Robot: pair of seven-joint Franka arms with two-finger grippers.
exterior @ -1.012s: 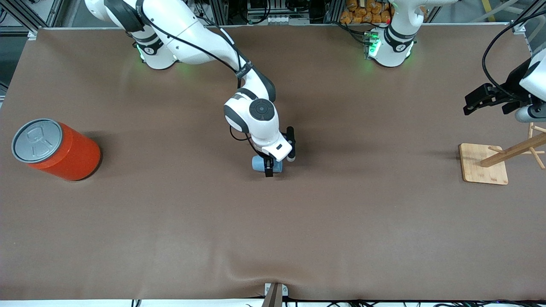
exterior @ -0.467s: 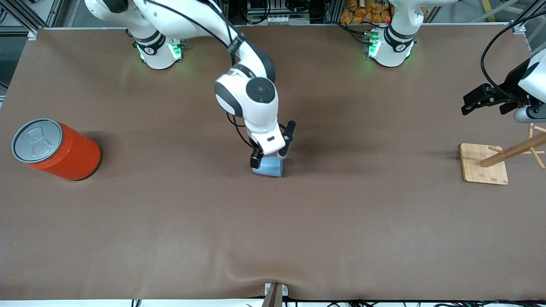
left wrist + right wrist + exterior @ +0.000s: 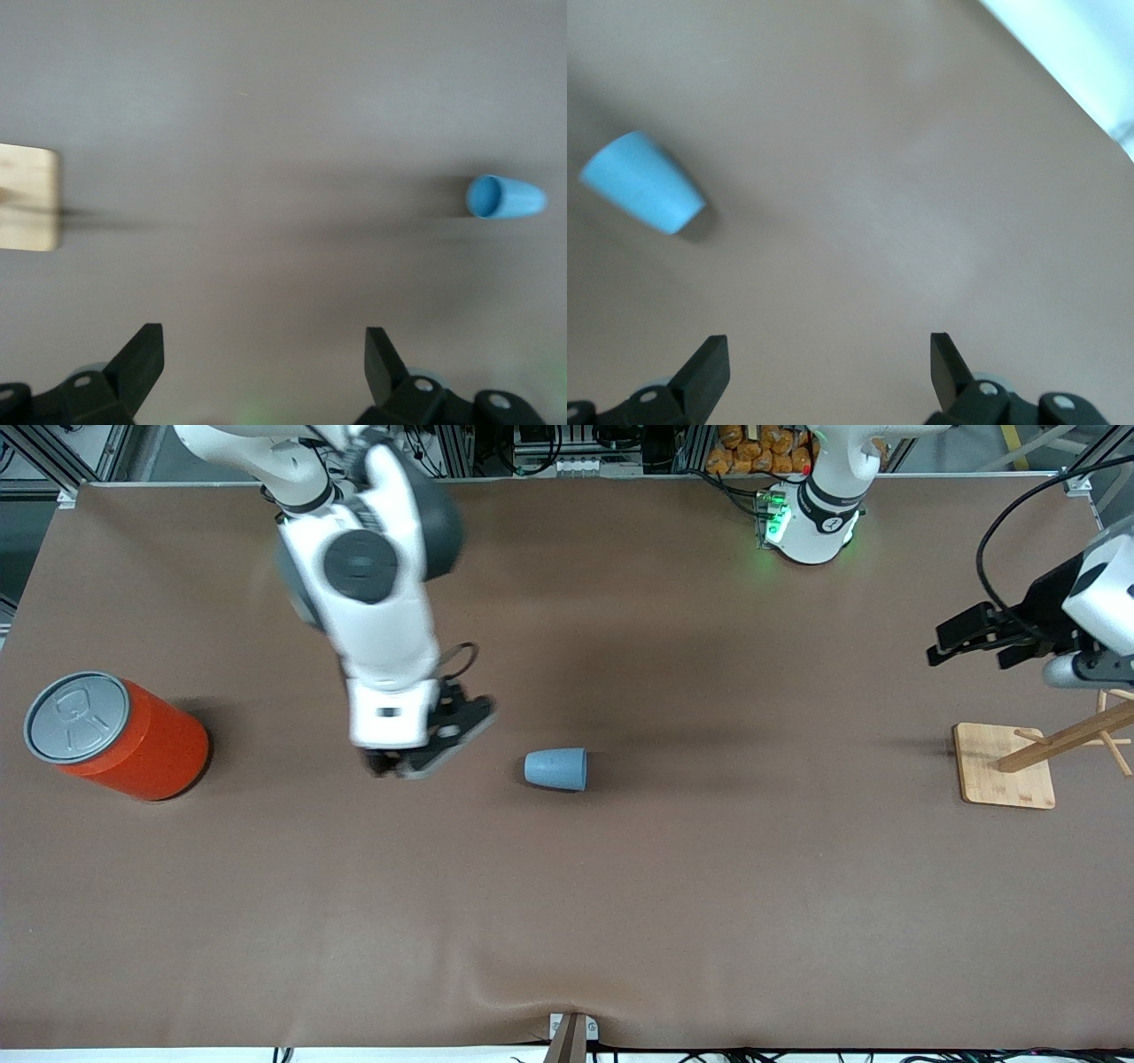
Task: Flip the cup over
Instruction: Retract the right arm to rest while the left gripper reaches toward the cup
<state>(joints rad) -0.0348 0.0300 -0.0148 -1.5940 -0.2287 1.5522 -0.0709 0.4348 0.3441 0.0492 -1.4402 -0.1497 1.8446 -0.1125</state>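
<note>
The small light-blue cup (image 3: 555,769) lies on its side on the brown table, near the middle, with its wide mouth toward the left arm's end. It also shows in the left wrist view (image 3: 505,197) and the right wrist view (image 3: 642,195). My right gripper (image 3: 430,746) is open and empty, up over the table between the orange can and the cup, clear of the cup. My left gripper (image 3: 952,642) is open and empty, held over the table near the wooden stand. Both wrist views show wide-open fingers, the left (image 3: 264,341) and the right (image 3: 826,345), with bare table between them.
A big orange can (image 3: 115,735) with a grey pull-tab lid stands at the right arm's end of the table. A wooden peg stand on a square base (image 3: 1005,766) stands at the left arm's end; its base also shows in the left wrist view (image 3: 27,199).
My right gripper has moved away from the cup, risen and swung toward the right arm's end. The cup stays lying where it was. My left gripper has drifted slightly toward the middle.
</note>
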